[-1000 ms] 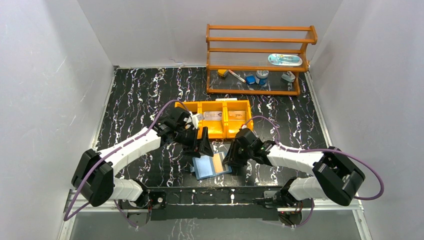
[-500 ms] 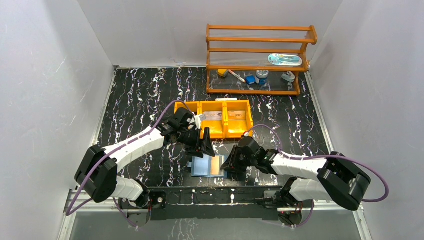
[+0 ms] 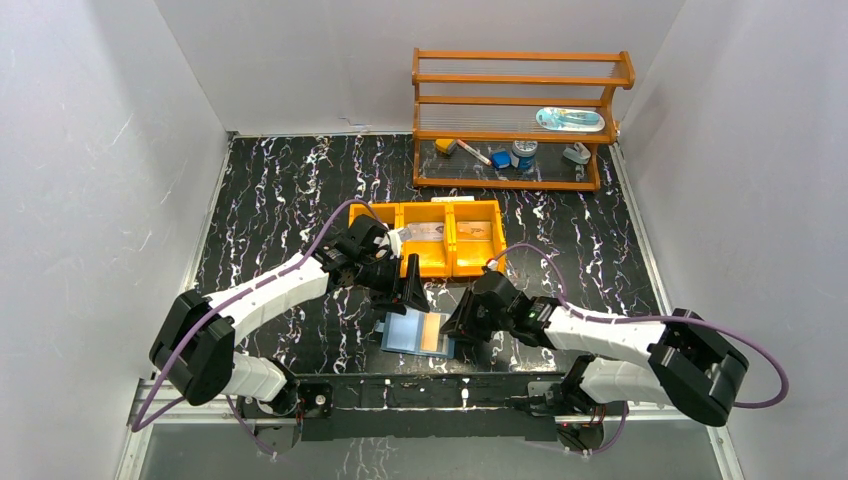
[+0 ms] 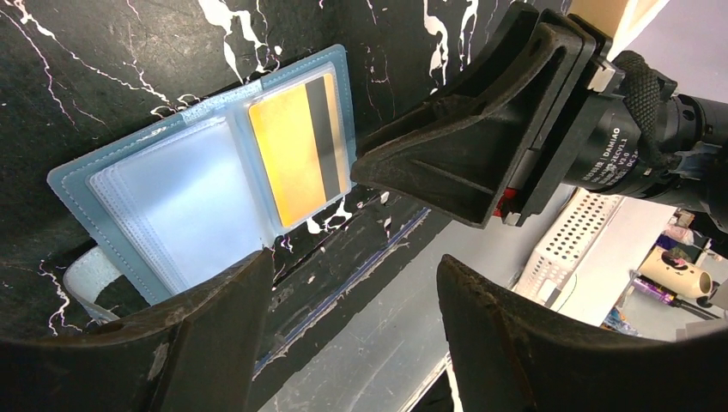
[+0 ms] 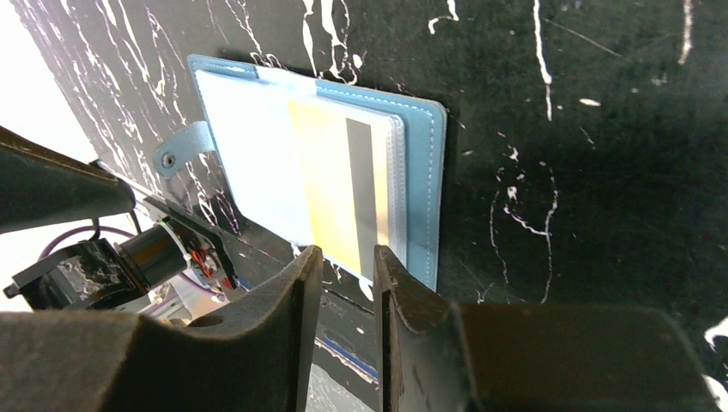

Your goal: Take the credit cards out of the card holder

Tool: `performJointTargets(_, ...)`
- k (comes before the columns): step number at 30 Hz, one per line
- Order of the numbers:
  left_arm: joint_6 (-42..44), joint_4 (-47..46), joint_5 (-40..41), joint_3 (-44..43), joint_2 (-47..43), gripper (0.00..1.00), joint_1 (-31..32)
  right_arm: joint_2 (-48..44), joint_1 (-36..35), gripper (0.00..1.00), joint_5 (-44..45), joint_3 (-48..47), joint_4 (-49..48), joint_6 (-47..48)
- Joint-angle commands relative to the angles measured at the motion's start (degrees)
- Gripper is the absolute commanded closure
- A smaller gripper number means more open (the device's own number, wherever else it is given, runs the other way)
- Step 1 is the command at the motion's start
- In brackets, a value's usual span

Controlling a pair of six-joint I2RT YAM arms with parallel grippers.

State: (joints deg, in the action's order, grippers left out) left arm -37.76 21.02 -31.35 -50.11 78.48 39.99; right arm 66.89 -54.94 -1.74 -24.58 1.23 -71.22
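Stitching rims the card holder [image 5: 425,172]; glossy orange card [image 5: 322,172] inside.

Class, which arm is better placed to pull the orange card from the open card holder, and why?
Right: its fingers sit narrowly apart at the edge of the orange card. The left fingers stand wide, beside the card holder.

We see the overhead view brightly and evenly lit, its white walls [image 3: 120,200] free of hard shadows and the black marbled table [image 3: 270,190] sharp. In the left wrist view the clear sleeves of the card holder [image 4: 185,202] glare pale, and the near fingers [image 4: 197,343] blur. The right wrist view blows out white at its left edge.
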Motion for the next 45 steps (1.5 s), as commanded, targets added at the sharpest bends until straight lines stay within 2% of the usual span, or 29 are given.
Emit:
performJointTargets(1, -0.18, 0.70, -0.25, -0.19, -0.74, 0.32, 0.27, 1.59, -0.26, 0.64, -1.22, -0.71, -6.13, -1.41)
performJointTargets(11, 0.28, 0.70, -0.98, -0.48, -0.46, 0.32, 0.27, 7.42, -0.30, 0.66, -0.78, -0.87, -5.07, -3.02)
performJointTargets(23, 0.72, 0.69, -1.25, -0.88, 0.99, 0.33, 0.44, 1.36, -0.49, 0.66, 0.87, -1.13, -4.40, -1.98)
performJointTargets(32, 0.87, 0.69, -1.47, -1.18, 1.86, 0.33, 0.94, 6.50, -0.39, 0.67, -0.95, 0.64, -6.90, -3.77)
performJointTargets(45, 1.09, 0.63, 0.47, -1.09, 4.96, 0.36, 3.66, 7.65, -0.43, 0.70, 0.77, 2.29, -5.18, -5.24)
